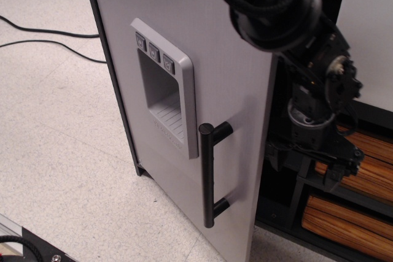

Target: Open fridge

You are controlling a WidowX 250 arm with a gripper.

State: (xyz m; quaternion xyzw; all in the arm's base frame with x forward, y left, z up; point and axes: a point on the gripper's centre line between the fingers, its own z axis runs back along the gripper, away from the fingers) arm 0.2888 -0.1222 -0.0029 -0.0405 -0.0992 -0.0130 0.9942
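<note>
The fridge's light-grey door [209, 47] fills the middle of the view, with its dark frame down the left side. Its recessed three-button dispenser panel [164, 87] sits at mid height. The vertical black bar handle [209, 175] is low on the door. My gripper [319, 165] hangs from the black arm [276, 1] to the right of the door's free edge [265, 170], lower than the arm's wrist. It is clear of the handle and holds nothing. Its dark fingers [300, 176] look spread apart. A dark gap shows beside the door's edge.
A white cabinet panel [368, 35] stands at the right, with wood-grain drawers [362, 179] below it, right behind my gripper. Black cables [49, 38] lie on the speckled floor [67, 151] at the left. Dark equipment [24, 246] is at the bottom-left corner.
</note>
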